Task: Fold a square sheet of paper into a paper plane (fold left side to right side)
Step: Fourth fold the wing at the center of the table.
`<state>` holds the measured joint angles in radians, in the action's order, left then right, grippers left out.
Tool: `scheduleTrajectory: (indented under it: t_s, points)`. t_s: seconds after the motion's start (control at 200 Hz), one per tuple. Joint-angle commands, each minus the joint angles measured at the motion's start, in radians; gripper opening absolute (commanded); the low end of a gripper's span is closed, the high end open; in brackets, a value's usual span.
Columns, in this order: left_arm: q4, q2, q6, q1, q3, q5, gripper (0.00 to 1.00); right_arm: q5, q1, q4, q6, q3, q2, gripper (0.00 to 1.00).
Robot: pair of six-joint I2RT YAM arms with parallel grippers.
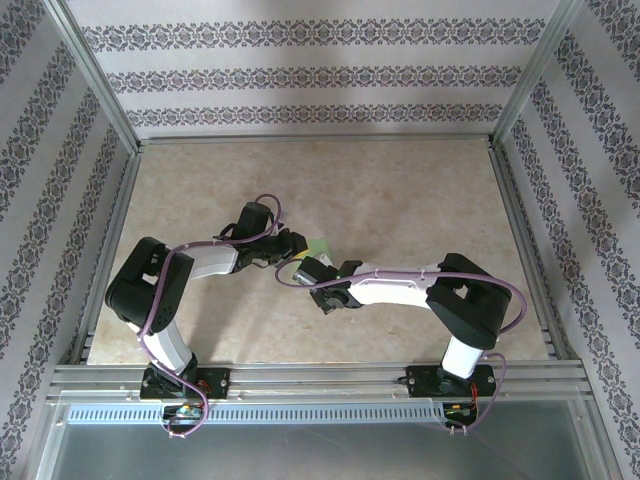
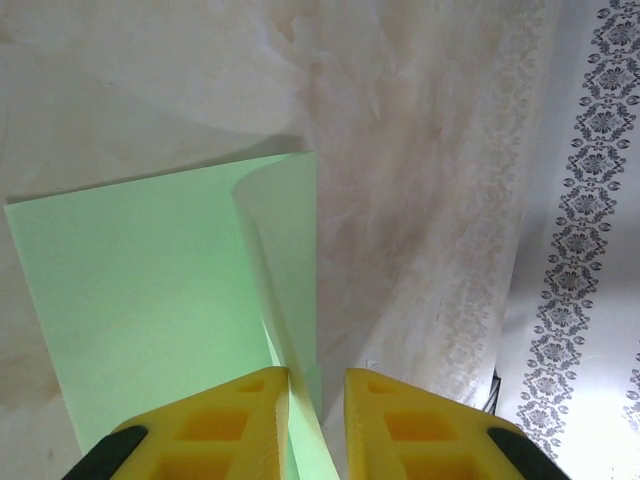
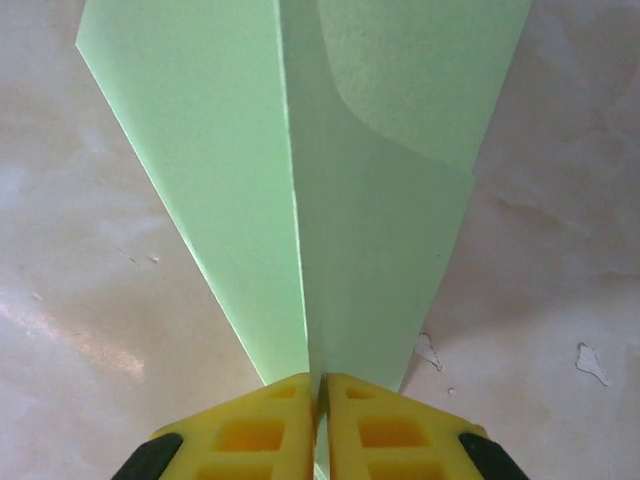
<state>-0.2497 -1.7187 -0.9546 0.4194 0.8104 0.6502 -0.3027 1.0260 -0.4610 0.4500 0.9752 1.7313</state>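
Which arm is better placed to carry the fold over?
Probably right: the right gripper is pinched shut on the square sheet of paper, while the left gripper has its jaws apart around a raised edge.

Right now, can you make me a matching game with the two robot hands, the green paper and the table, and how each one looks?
Things:
1. left hand
2. right hand
3. sheet of paper
4. table

Looks:
A. beige and mottled
B. shut tight on the paper
C. light green, one side curled over
D. a little open, paper edge in the gap

Pairs: 1-D, 2-B, 3-C, 4-A
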Motion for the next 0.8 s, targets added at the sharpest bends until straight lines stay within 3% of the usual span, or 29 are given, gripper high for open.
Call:
scheduleTrajectory:
  t_s: [0.0,0.2,0.47,0.795]
  points:
    - [0.027,0.05,0.028,-0.005,0.003,-0.009,0.23,-0.026,0.011,-0.022,0.018,-0.005,0.014,0.1]
    - [0.079,0.121,0.053,-0.056,-0.025,-0.004,0.28,0.064,-0.026,-0.004,0.002,-0.019,-0.04,0.07]
    - [0.226,0.26,0.136,-0.157,-0.072,-0.014,0.3,0.367,-0.143,0.045,-0.044,-0.057,-0.116,0.03]
    - [0.329,0.274,0.208,-0.123,-0.092,-0.02,0.3,0.693,-0.293,0.21,-0.027,-0.165,-0.153,0.0]
